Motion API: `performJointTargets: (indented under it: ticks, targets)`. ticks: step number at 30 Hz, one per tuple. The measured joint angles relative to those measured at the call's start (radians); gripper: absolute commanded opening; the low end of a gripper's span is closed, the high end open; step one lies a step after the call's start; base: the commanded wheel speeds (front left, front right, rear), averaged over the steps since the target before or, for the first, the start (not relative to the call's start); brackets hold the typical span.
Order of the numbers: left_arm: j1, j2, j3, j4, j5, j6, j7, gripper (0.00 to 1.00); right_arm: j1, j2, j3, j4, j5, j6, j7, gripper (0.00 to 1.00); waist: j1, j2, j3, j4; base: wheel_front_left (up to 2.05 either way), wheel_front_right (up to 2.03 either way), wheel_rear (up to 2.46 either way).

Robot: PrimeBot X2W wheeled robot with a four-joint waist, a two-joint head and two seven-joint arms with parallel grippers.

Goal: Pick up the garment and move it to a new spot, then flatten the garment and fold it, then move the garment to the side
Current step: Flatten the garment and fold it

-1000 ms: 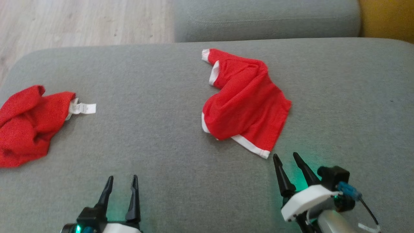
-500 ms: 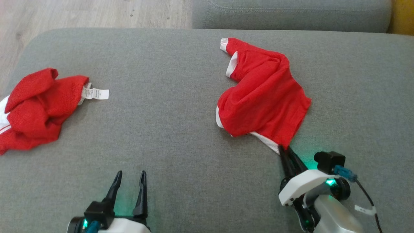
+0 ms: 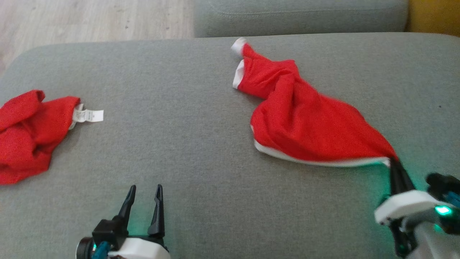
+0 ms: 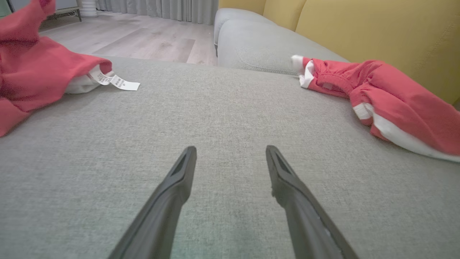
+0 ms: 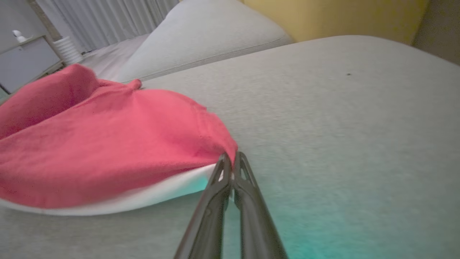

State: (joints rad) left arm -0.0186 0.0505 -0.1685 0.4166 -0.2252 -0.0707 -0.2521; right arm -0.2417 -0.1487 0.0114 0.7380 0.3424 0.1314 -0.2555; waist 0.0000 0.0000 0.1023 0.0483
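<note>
Head view: the grey seat cushion [image 3: 187, 151] has a rounded far-left corner, with pale wood floor [image 3: 90, 21] beyond it. Its far edge meets a second grey cushion [image 3: 298, 14], and a yellow backrest [image 3: 435, 16] shows at the far right.

The garment [image 3: 298, 118], red with white trim, lies right of centre. It is drawn out into a long wedge, from a white-cuffed end near the far edge to a point at the near right. The right gripper [image 3: 394, 163] has its fingers pressed together on that near corner, at the white hem. The right wrist view shows the cloth pinched between the tips. Right of the grip, open grey cushion runs to the frame edge.

The left gripper [image 3: 143, 190] hovers at the near left, fingers spread wide with nothing between them, well apart from the garment. A broad open stretch of cushion lies between the two.

A second red garment [image 3: 28, 133] sits crumpled near the cushion's left edge, its white label [image 3: 88, 116] lying flat toward the middle.
</note>
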Motion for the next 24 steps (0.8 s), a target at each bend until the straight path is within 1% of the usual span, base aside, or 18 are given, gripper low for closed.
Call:
performJointTargets:
  ticks: [6, 7, 8, 11, 12, 13, 15, 18, 21, 24]
  targets:
    - [0.0, 0.0, -0.032, 0.002, -0.013, 0.001, 0.0, 1.0, 0.051, -0.011, -0.169, -0.013, -0.12, 0.0, 0.0, 0.0, 0.0, 0.0, -0.007, -0.033, 0.0, 0.0, 0.0]
    - [0.0, 0.0, -0.04, 0.002, -0.013, 0.0, 0.0, 1.0, 0.05, -0.007, -0.197, -0.017, -0.145, 0.0, 0.0, 0.81, 0.0, 0.0, -0.007, -0.036, 0.0, 0.0, 0.0]
    - [0.0, 0.0, -0.051, 0.003, -0.013, 0.0, 0.0, 1.0, 0.05, 0.004, -0.217, -0.029, -0.165, 0.0, 0.0, 1.0, 0.0, 0.0, -0.006, -0.039, 0.0, 0.0, 0.0]
    - [-0.005, 0.0, -0.086, 0.003, -0.03, -0.002, 0.0, 1.0, 0.05, 0.051, -0.223, -0.086, -0.21, 0.0, 0.0, 1.0, 0.0, 0.0, 0.003, -0.048, 0.0, 0.0, 0.0]
    - [-0.011, 0.0, -0.1, 0.002, -0.037, -0.01, 0.0, 1.0, 0.05, 0.068, -0.221, -0.108, -0.219, 0.0, 0.0, 1.0, 0.0, 0.0, 0.008, -0.052, 0.0, 0.0, 0.0]
    - [-0.037, 0.0, -0.139, 0.002, -0.053, -0.02, 0.0, 1.0, 0.048, 0.086, -0.211, -0.149, -0.231, 0.0, 0.0, 1.0, 0.0, 0.0, 0.02, -0.061, 0.0, 0.0, 0.0]
    - [-0.083, 0.0, -0.189, 0.001, -0.082, -0.035, 0.0, 1.0, 0.048, 0.09, -0.199, -0.186, -0.231, 0.0, 0.0, 1.0, 0.0, 0.0, 0.035, -0.071, 0.0, 0.0, 0.0]
    - [-0.179, -0.001, -0.269, 0.009, -0.134, -0.053, 0.0, 1.0, 0.044, 0.092, -0.148, -0.214, -0.227, 0.0, 0.0, 1.0, 0.0, 0.0, 0.062, -0.092, 0.0, 0.0, 0.0]
    - [-0.291, -0.002, -0.334, 0.049, -0.186, -0.054, 0.0, 1.0, 0.03, 0.101, -0.091, -0.226, -0.217, 0.0, 0.0, 1.0, 0.0001, 0.0, 0.089, -0.123, 0.0, 0.0, 0.0]
    - [-0.395, 0.0, -0.439, 0.109, -0.251, -0.054, 0.0, 1.0, 0.011, 0.102, -0.041, -0.24, -0.188, 0.0, 0.0, 1.0, 0.0001, 0.0, 0.115, -0.156, 0.0, 0.0, 0.0]
